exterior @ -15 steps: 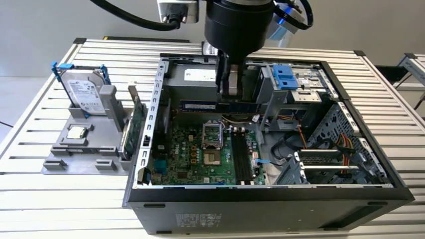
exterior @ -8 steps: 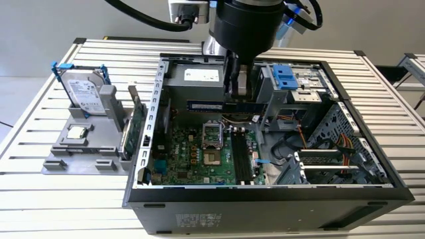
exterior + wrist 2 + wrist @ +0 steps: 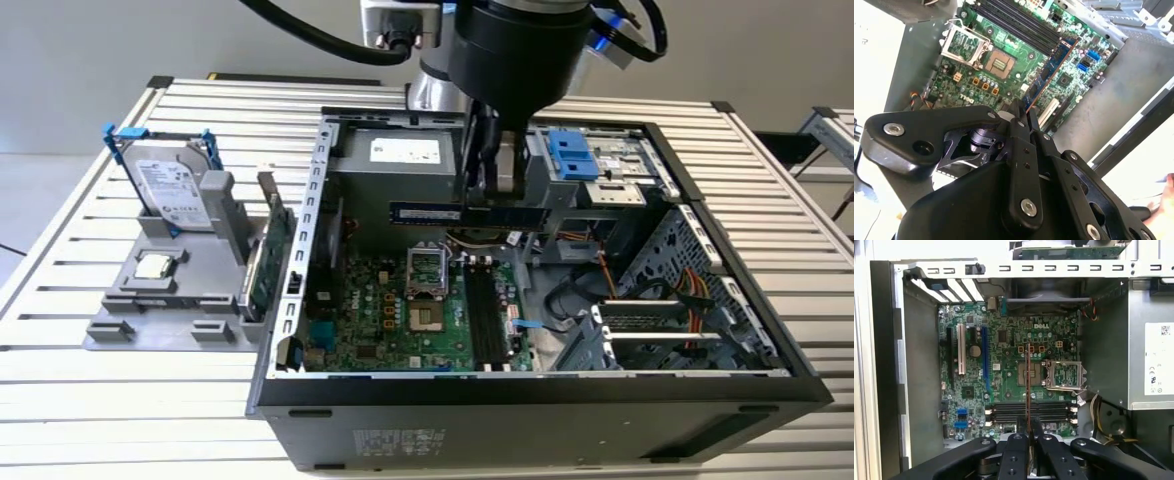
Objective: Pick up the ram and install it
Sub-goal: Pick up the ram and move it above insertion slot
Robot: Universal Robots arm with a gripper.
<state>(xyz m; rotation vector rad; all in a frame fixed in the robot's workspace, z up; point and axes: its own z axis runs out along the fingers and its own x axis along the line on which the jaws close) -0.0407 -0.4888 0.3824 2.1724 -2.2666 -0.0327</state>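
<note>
My gripper (image 3: 489, 196) hangs inside the open computer case, shut on the ram (image 3: 427, 212), a slim bluish stick held level above the green motherboard (image 3: 387, 320). In the second wrist view the ram (image 3: 1054, 70) juts out from the black fingertips (image 3: 1021, 112) over the board. The first wrist view has the ram (image 3: 1027, 385) edge-on as a thin line, crossing the CPU socket area toward the black memory slots (image 3: 1029, 412). Those slots (image 3: 483, 320) lie below the gripper, apart from the stick.
The case wall (image 3: 300, 250) and drive cage (image 3: 587, 160) flank the gripper. A grey power supply (image 3: 400, 160) sits at the back. Outside the case, on the exterior view's left, a grey fixture (image 3: 160, 310) holds a silver hard drive (image 3: 174, 185) and a green circuit card (image 3: 271, 255).
</note>
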